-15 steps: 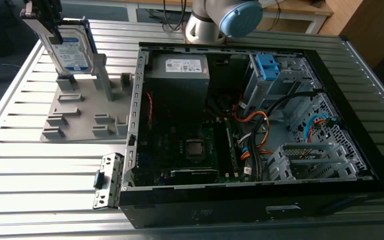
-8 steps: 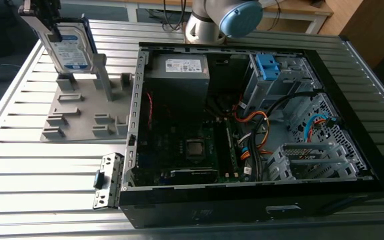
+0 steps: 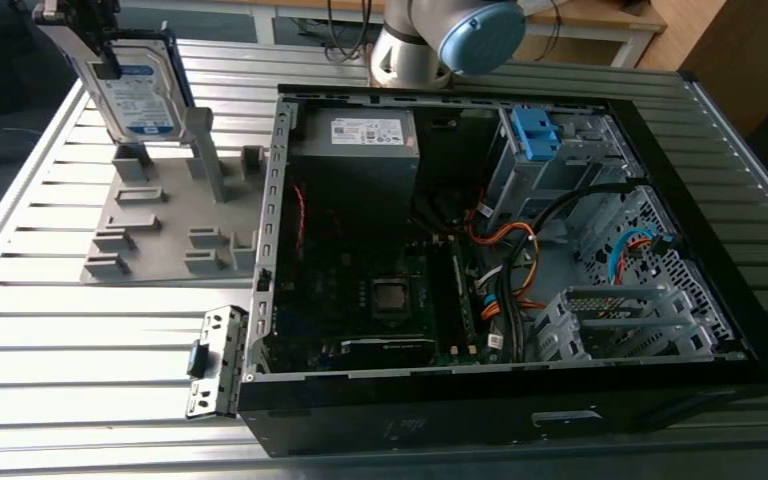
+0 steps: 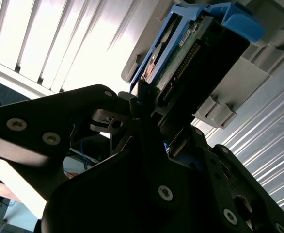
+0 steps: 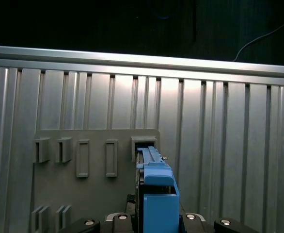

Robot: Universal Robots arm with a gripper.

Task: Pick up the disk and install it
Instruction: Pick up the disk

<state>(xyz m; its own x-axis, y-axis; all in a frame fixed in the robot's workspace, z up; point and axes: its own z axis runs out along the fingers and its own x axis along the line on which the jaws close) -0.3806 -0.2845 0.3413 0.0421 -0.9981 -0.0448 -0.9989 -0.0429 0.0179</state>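
The disk (image 3: 137,92), a silver drive with a white-and-blue label in a blue rail frame, hangs upright at the exterior view's far left. Its lower edge is just above the posts of the grey holder plate (image 3: 157,230). My gripper (image 3: 81,22) is shut on the disk's upper end. In the second wrist view the dark fingers (image 4: 138,104) clamp the disk (image 4: 190,53) by its edge. The first wrist view looks down along the disk's blue frame (image 5: 157,194) to the holder plate's slots (image 5: 84,158) below.
The open computer case (image 3: 491,250) lies on the slatted metal table (image 3: 77,330), to the exterior view's right of the holder plate. A bare blue bracket (image 3: 534,135) sits in its drive bay, among cables. The arm's base (image 3: 418,45) stands behind the case.
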